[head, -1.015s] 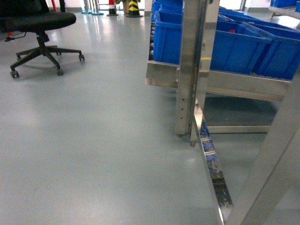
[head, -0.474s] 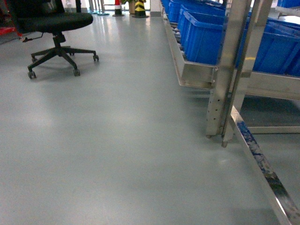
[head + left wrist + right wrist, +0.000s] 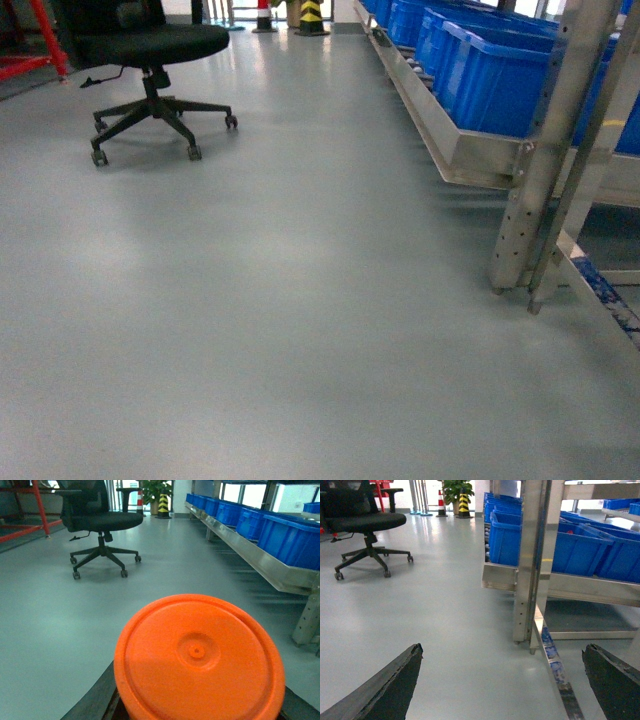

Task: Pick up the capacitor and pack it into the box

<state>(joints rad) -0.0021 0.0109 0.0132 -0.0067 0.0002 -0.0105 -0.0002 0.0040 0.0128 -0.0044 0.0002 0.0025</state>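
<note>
Holding: the capacitor (image 3: 197, 655) is seen end-on, clamped between the left gripper (image 3: 197, 702) jaws.
Right gripper (image 3: 502, 680): jaws are spread wide, nothing between them.
Surroundings: an office chair (image 3: 150, 45) and blue bins (image 3: 500, 85) on a metal rack (image 3: 465, 150) are seen.

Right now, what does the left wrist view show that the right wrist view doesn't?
Only the left wrist view shows the capacitor, end-on and filling the lower frame, in the left gripper, plus a red frame at far left. Only the right wrist view shows the right gripper, fingers wide apart and empty, and a steel rack post close ahead. Both show the black office chair, blue bins on the rack, the striped bollard and grey floor. Neither shows the box.
</note>
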